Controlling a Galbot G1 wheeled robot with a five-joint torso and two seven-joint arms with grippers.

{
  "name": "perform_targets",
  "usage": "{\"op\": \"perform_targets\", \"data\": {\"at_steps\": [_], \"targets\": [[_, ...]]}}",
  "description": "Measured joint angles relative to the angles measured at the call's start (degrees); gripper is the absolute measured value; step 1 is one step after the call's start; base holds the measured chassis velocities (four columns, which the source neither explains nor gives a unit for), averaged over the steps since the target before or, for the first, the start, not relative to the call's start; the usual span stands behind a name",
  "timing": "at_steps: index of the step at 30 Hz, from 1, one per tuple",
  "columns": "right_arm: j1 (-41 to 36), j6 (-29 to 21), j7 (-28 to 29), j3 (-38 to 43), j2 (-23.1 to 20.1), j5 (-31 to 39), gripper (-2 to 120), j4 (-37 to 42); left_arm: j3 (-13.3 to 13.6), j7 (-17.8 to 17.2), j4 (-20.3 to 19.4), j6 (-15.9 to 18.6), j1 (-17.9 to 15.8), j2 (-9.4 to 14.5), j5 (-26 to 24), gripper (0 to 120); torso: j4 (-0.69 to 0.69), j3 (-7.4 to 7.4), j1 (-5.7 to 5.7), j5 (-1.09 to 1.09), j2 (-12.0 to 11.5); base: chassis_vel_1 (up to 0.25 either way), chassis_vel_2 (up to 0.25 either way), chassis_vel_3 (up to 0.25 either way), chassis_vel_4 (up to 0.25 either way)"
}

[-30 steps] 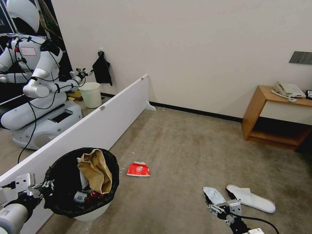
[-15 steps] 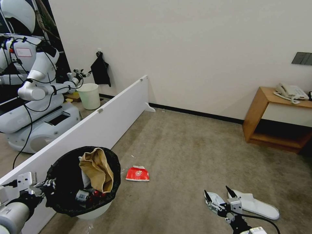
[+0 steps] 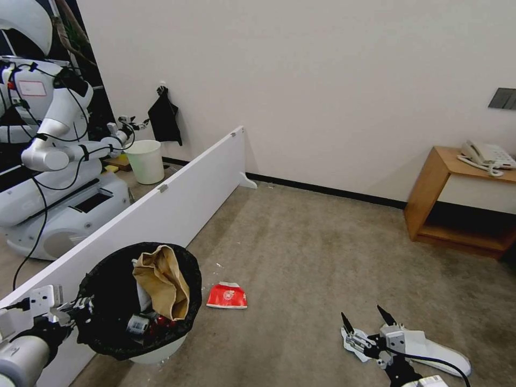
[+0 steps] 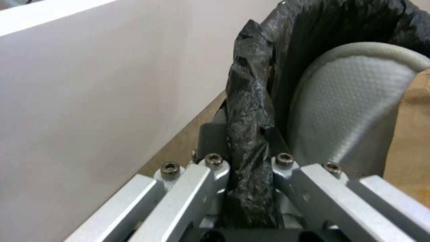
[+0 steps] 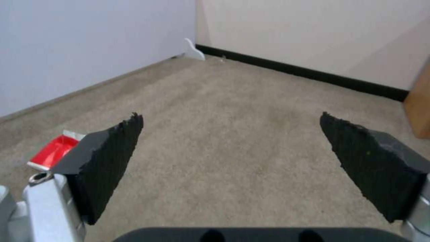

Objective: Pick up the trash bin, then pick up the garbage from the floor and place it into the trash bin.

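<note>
**Even indoor light, soft shadows, blurred close-ups**

The room is evenly, brightly lit from overhead, with no glare on the wall (image 3: 333, 80). Shadows are faint on the floor (image 3: 301, 252). The head view bends straight lines near its edges. In the left wrist view the black bag (image 4: 251, 134) and metal fingers (image 4: 188, 188) look soft and blurred.
</note>
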Motion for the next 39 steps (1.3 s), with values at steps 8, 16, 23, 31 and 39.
{"op": "perform_targets", "data": {"at_steps": [8,16,23,31,39], "targets": [[-0.3,-0.2,0.0,-0.1,-0.5,-0.1,100,0.6,-0.2,0.2,-0.4,0.0,0.5,-0.6,0.1,4,0.00,0.00,-0.01,0.00,0.0,-0.065,0.050,0.063,-0.049],[-0.6,-0.2,-0.2,0.2,-0.7,-0.1,100,0.7,0.0,0.1,-0.6,0.0,0.5,-0.3,0.1,4,0.00,0.00,-0.01,0.00,0.0,-0.057,0.048,0.049,-0.048],[-0.3,0.1,-0.3,0.2,-0.7,-0.1,100,0.2,0.2,0.1,-0.7,0.0,0.5,-0.2,0.0,4,-0.01,0.00,0.00,-0.01,0.0,-0.056,0.065,0.044,-0.064],[0.2,0.1,-0.3,0.2,-0.9,0.0,100,-0.2,0.3,0.1,-0.7,0.0,0.5,0.0,-0.4,4,0.00,0.00,0.00,0.00,0.0,-0.035,0.045,0.038,-0.053],[0.5,0.1,-0.3,-0.1,-1.0,0.1,100,-0.5,0.3,0.1,-1.0,0.0,0.7,0.0,-0.4,4,-0.01,0.00,0.00,0.00,0.0,-0.013,0.009,0.019,-0.014]]}}
